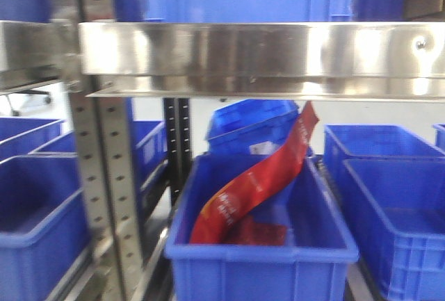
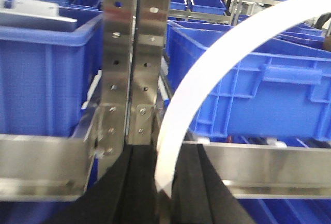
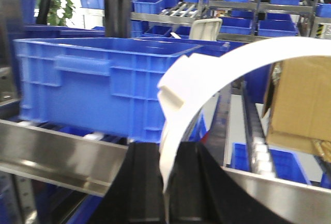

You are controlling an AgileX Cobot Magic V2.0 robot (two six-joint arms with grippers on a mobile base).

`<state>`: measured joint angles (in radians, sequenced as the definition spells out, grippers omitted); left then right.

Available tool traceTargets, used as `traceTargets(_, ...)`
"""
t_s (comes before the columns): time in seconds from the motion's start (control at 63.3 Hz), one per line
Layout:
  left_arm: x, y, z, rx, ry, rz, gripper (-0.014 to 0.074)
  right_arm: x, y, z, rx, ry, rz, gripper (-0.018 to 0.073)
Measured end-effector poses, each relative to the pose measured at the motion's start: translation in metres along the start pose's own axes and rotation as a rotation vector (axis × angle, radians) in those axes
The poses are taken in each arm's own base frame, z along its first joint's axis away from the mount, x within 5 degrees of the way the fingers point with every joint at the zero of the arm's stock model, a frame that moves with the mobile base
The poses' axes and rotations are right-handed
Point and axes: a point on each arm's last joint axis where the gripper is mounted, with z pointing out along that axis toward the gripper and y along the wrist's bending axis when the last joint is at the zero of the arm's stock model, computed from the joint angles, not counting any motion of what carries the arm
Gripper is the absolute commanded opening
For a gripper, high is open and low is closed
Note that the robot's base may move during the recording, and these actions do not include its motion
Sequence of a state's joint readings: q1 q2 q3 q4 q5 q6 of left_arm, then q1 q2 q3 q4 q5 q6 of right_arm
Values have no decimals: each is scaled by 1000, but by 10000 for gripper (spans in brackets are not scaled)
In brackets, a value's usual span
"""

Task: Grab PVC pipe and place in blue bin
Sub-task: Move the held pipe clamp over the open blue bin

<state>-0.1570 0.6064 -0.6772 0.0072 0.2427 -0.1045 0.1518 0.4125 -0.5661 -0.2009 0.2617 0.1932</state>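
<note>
In the left wrist view my left gripper (image 2: 164,182) is shut on nothing; a slim white part of the gripper arcs up and to the right past the frame edge. In the right wrist view my right gripper (image 3: 165,182) is shut on nothing; a white curved part of the gripper with a squared step near the jaws arcs to the right. A blue bin (image 1: 257,259) stands at centre in the front view. Neither gripper nor pipe shows there.
A red packet (image 1: 257,183) leans in the centre bin. A steel shelf rail (image 1: 257,54) crosses above. More blue bins (image 2: 269,94) (image 3: 93,84) sit on steel shelves. A steel upright (image 2: 129,63) stands before the left gripper. A cardboard box (image 3: 300,105) is at right.
</note>
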Motion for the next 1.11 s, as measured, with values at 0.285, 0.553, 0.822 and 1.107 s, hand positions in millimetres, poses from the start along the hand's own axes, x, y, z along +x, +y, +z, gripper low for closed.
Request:
traceTargets(0.285,0,0,0,0,0,0,-111,0,0,0,0,0,0,-169)
traceTargets(0.553,0,0,0,0,0,0,-111,0,0,0,0,0,0,-169)
traceTargets(0.822,0,0,0,0,0,0,-111,0,0,0,0,0,0,-169)
traceTargets(1.107,0,0,0,0,0,0,-111,0,0,0,0,0,0,-169)
